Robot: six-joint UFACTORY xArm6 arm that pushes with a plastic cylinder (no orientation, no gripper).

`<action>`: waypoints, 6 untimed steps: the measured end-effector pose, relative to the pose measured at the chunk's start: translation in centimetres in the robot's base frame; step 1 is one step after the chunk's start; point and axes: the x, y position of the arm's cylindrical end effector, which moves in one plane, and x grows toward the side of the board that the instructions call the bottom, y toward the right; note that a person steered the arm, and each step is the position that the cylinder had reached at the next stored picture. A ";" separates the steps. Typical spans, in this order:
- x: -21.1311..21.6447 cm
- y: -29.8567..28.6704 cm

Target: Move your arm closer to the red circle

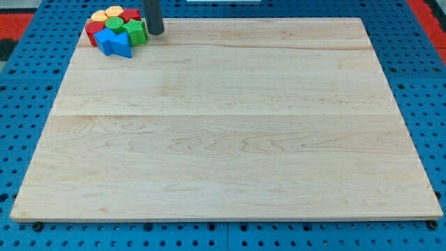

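A tight cluster of blocks sits at the top left corner of the wooden board [223,139]. A rounded red block [93,30] lies at the cluster's left edge, and a second red block [130,14] at its top right. Between them are two yellow blocks [108,12], a green block [115,23] in the middle and a green block [136,31] on the right. Two blue blocks [113,43] form the bottom edge. My tip [156,33] rests on the board just right of the right-hand green block, close to or touching it. The rod rises out of the view's top.
The board lies on a blue perforated table [28,104]. Red surface shows at the view's top corners [428,10].
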 end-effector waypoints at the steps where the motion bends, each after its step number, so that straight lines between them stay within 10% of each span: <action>1: 5.1 0.0; 3: 12.2 -5.1; 6: 2.6 -15.8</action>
